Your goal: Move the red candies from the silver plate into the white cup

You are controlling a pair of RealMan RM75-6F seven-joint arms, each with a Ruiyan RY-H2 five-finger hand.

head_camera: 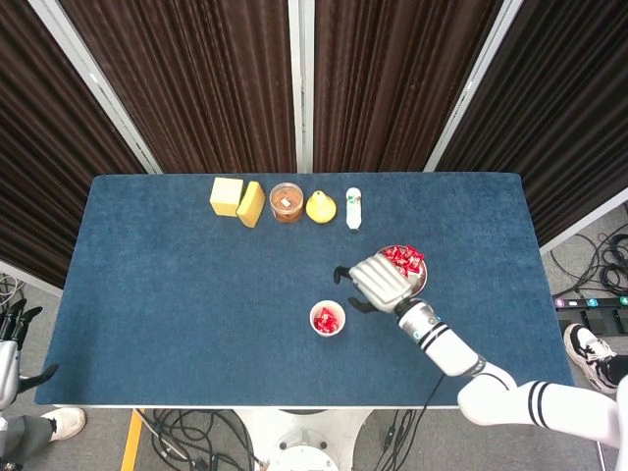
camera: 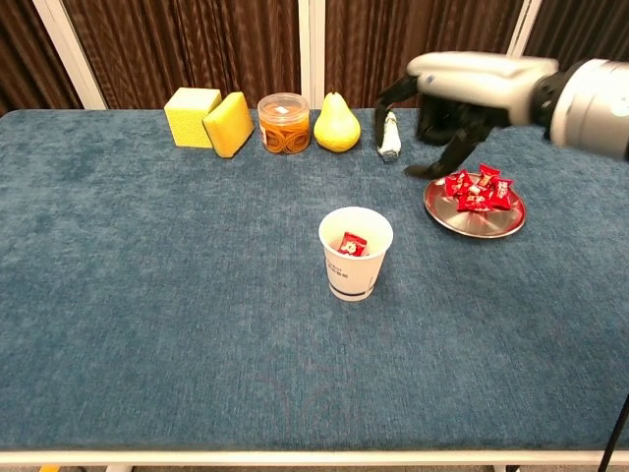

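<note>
Cup [camera: 356, 252] sits mid-tabletop toward the front edge: white paper, tapered, red candies in cup [head_camera: 327, 319] visible inside. My right hand [camera: 454, 98] hovers empty over the left rim of the silver plate [camera: 474, 222], fingers spread and curled down. Pile of candies [camera: 478, 190] sits on the plate, near the right edge: crinkly glossy wrappers on shallow round metal. Looks like the re-grasp step; next needs a descent and a pinch on one wrapper. Left hand [head_camera: 12, 329] idles off the table's left edge, open and empty.

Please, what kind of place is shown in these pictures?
Probably a robot test lab: a blue-covered table before dark curtains, loose cables on the floor, and props lined up in a row, such as a pear.
</note>
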